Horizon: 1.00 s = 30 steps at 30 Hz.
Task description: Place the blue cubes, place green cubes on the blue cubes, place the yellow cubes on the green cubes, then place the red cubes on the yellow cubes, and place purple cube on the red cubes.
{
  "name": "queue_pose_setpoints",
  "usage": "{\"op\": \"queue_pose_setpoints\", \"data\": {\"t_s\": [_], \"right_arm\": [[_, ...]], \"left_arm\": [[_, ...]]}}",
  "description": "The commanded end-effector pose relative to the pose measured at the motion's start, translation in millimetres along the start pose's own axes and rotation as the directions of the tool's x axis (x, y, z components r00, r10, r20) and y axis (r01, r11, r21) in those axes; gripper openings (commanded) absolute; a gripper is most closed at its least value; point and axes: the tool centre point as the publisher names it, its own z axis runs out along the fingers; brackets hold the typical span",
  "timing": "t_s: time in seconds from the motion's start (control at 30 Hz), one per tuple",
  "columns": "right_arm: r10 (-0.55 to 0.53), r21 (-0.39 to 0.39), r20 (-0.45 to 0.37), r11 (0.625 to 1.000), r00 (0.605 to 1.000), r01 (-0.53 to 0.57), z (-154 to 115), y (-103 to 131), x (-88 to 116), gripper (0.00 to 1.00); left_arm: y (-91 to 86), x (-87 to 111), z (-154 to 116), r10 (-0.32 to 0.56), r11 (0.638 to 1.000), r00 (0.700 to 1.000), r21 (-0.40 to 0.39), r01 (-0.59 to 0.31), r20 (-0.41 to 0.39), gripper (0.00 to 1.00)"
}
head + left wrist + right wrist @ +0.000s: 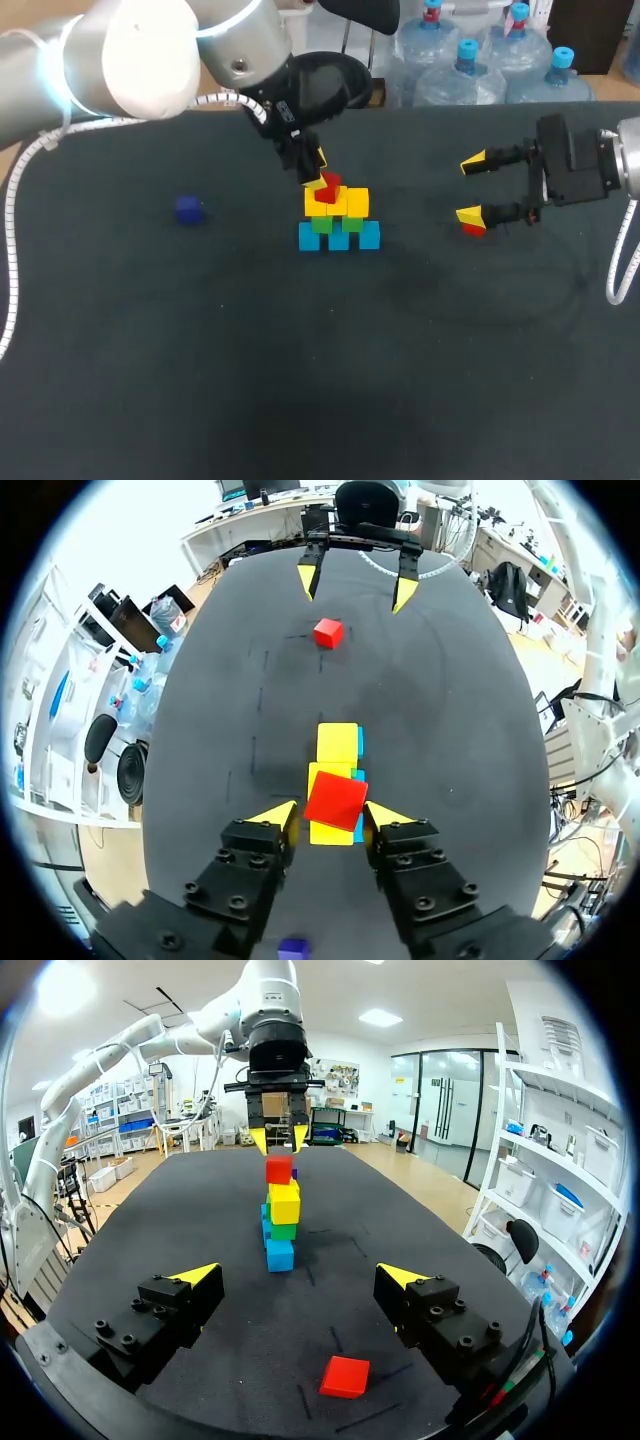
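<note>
Left wrist view: left gripper (328,818) pinches a red cube (335,798) between its tips, just above the yellow cubes (337,743), cube skewed. Best to square it over the yellow pair, lower straight, release gently. Note: right gripper (298,1276) spread; spare red cube (345,1376) lies loose under it.

1. L arm (130,50): in from upper left of head view. Big silver link fills the top-left corner, wrist angled down twd frame centre.
2. L gripper (320,172): just above-left of centre, pointing down at the table. Yellow tips pinch a red cube (326,184) from both sides, and the cube sits tilted in the grip.
3. R arm (628,150): in at right edge, upper half of frame. Black wrist block roughly level, facing left.
4. R gripper (470,188): right of centre, fingers spread wide apart. One yellow tip shows above the other in frame, both pointing left.
</note>
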Motion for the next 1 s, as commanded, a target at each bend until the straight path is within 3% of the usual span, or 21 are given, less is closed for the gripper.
{"op": "queue_pose_setpoints", "data": {"t_s": [0.03,0.6,1.0], "right_arm": [[-0.001,0.001,0.002,1.000,1.000,0.001,0.8,-0.2,0.5,1.00],[-0.001,0.001,0.002,1.000,1.000,0.001,0.8,-0.2,0.5,1.00],[-0.001,0.001,0.002,1.000,1.000,0.001,0.8,-0.2,0.5,1.00]], "left_arm": [[1.6,-1.9,-1.0,0.004,1.000,1.000,0.001,-0.004,-0.002,0.40],[0.0,-11.5,4.8,0.041,0.999,0.999,0.023,-0.041,0.010,0.40],[0.2,-13.2,7.3,0.048,0.998,0.999,0.031,-0.048,0.011,0.33]]}}
